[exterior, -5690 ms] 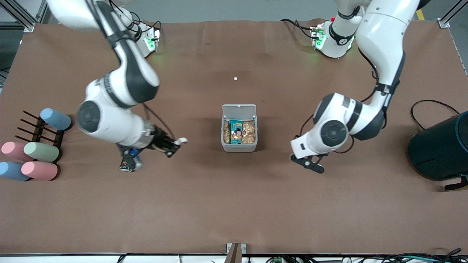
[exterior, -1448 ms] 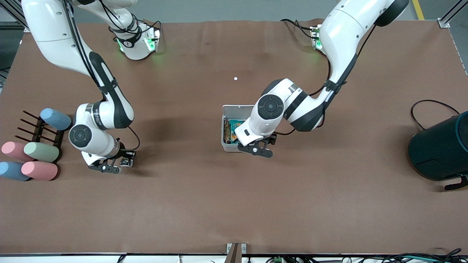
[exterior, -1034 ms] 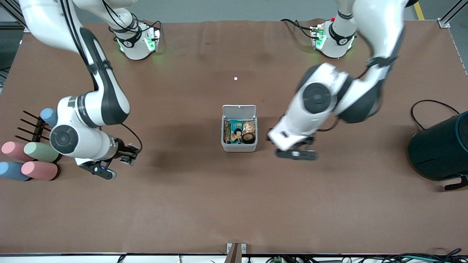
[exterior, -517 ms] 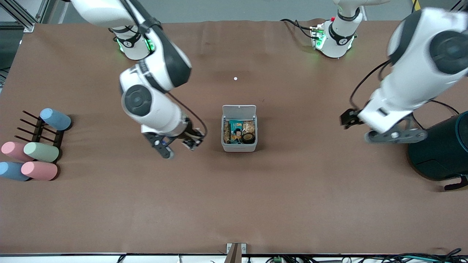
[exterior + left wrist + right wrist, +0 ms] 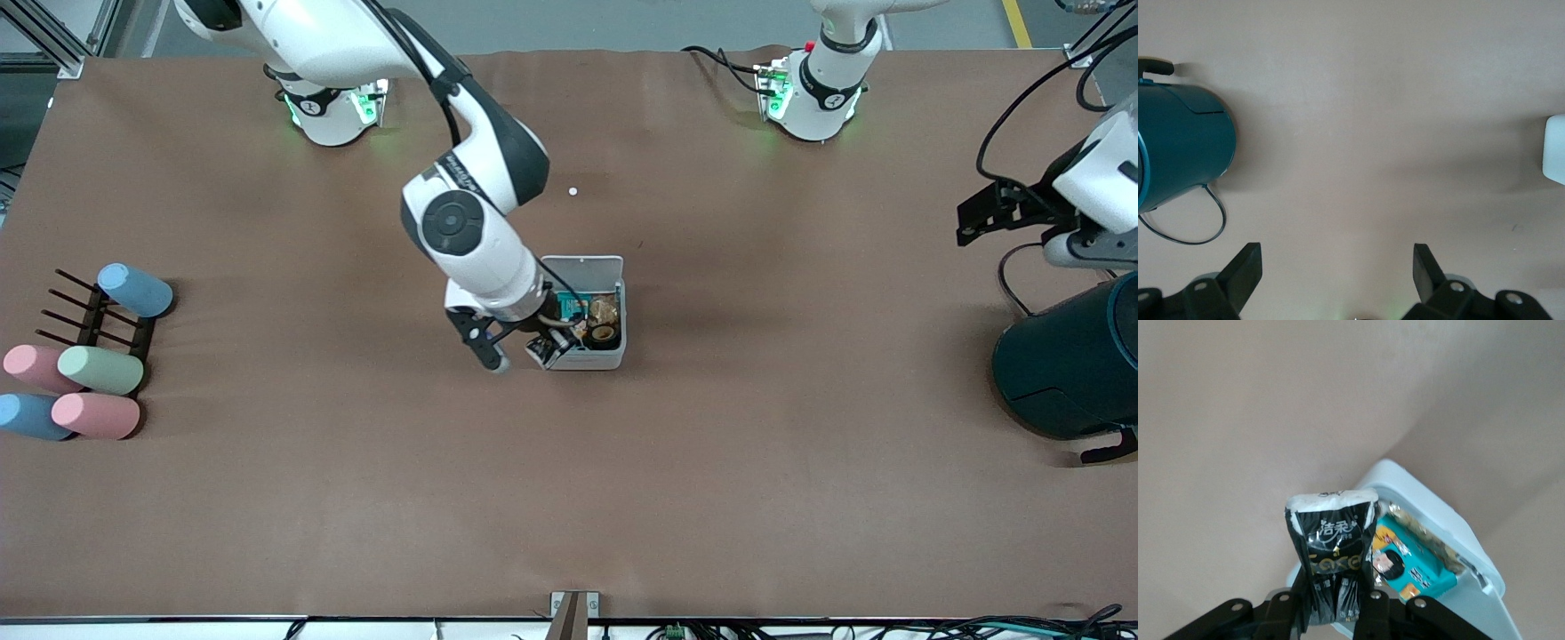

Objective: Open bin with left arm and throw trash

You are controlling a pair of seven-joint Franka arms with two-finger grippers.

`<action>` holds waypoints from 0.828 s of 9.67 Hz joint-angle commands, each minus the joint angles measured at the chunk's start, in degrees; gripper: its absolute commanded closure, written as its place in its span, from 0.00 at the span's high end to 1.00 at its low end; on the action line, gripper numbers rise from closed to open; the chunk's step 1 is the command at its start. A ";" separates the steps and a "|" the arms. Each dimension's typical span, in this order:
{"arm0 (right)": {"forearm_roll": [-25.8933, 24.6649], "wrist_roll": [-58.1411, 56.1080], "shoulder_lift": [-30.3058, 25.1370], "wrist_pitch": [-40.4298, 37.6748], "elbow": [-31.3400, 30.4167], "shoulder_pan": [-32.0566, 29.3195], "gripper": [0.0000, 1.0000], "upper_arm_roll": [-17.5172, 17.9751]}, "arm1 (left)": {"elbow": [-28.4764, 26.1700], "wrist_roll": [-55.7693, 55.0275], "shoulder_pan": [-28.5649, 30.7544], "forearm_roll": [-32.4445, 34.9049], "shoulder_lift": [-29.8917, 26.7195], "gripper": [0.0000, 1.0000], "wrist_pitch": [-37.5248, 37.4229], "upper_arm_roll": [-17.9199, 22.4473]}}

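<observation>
Since half a second ago the right gripper (image 5: 524, 348) has swung from the bare surface (image 5: 569, 498) to the bin (image 5: 612, 356), arriving over its corner nearest the right arm's end, while the left arm has pulled away toward its own end of the table. The bin sits mid-surface with its white lid (image 5: 582, 264) tipped back, so its mouth is free for a drop; a teal wrapper (image 5: 1418, 563) and the dark brown tape ring (image 5: 604, 336) already lie inside. In the right wrist view the fingers (image 5: 1368, 603) pinch the black printed packet (image 5: 1333, 550) by one end, and it hangs partly over the bin's rim, probably one short move from release. The left gripper (image 5: 1338, 273) hovers with fingers spread and empty over bare surface beside the big teal container (image 5: 1071, 364), waiting clear of the bin. Pastel cylinders (image 5: 89, 369) lie by a dark rack (image 5: 84, 316) at the right arm's end.
</observation>
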 commanded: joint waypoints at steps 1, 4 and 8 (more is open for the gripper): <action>1.20 0.27 1.17 -0.59 1.01 1.89 0.16 -0.61 | -1.94 -0.17 -2.64 -1.07 -1.26 1.00 4.23 2.58; 0.76 0.09 1.53 -2.08 1.01 2.25 0.92 -0.70 | -2.82 -2.78 -4.66 -1.52 -3.37 1.00 2.05 4.44; 0.32 -0.43 -0.57 -12.24 1.63 -2.30 1.00 -1.23 | -1.06 -4.39 -4.84 -3.54 -1.27 1.00 1.43 4.79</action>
